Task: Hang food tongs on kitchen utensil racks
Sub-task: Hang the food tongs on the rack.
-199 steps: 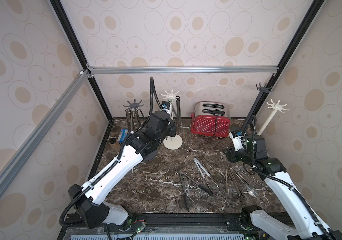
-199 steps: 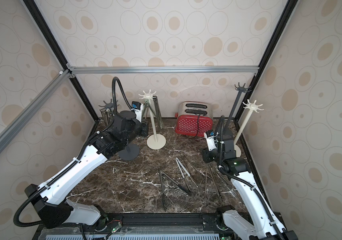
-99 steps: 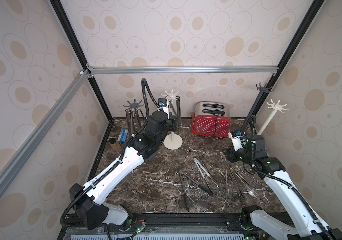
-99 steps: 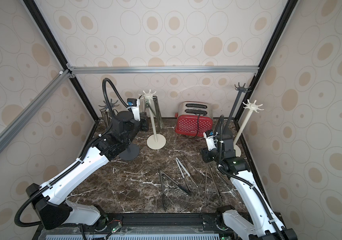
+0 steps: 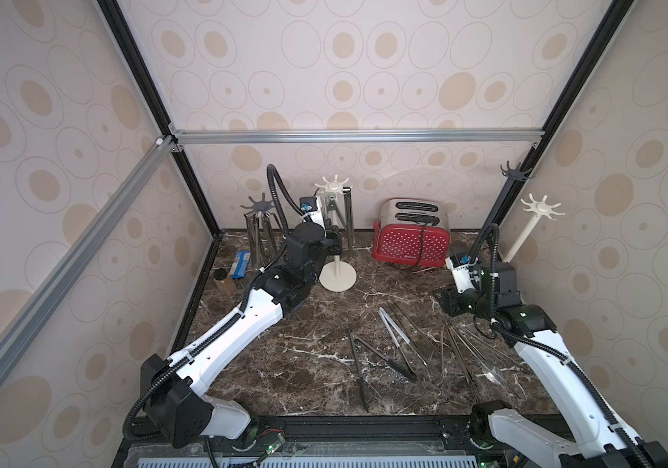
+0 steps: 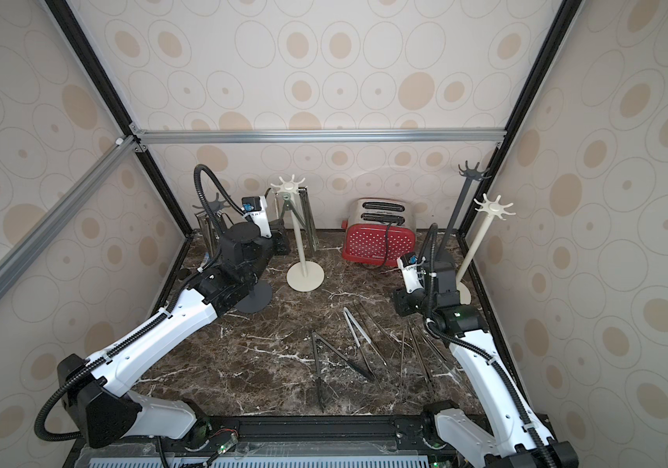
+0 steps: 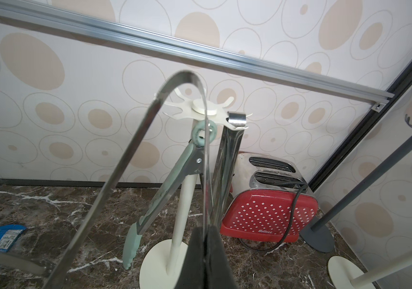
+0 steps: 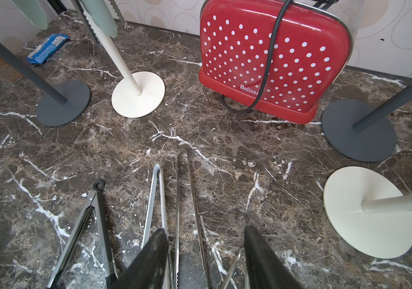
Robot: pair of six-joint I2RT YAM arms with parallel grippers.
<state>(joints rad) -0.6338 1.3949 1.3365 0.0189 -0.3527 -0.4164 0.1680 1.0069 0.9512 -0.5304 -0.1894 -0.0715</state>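
Marble tabletop (image 5: pixel 304 344) within spotted walls (image 5: pixel 344 60); left claw (image 7: pixel 206 230) clamps steel tongs (image 7: pixel 130 155), right claw (image 8: pixel 205 231) gapes empty.

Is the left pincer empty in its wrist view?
No, the left pincer is shut on one arm of the steel tongs.

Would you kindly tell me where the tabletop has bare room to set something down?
Bare marble lies between the left arm and the black tongs, and between the cream rack base, the toaster and the loose tongs. Those tongs crowd the front right beside the right arm.
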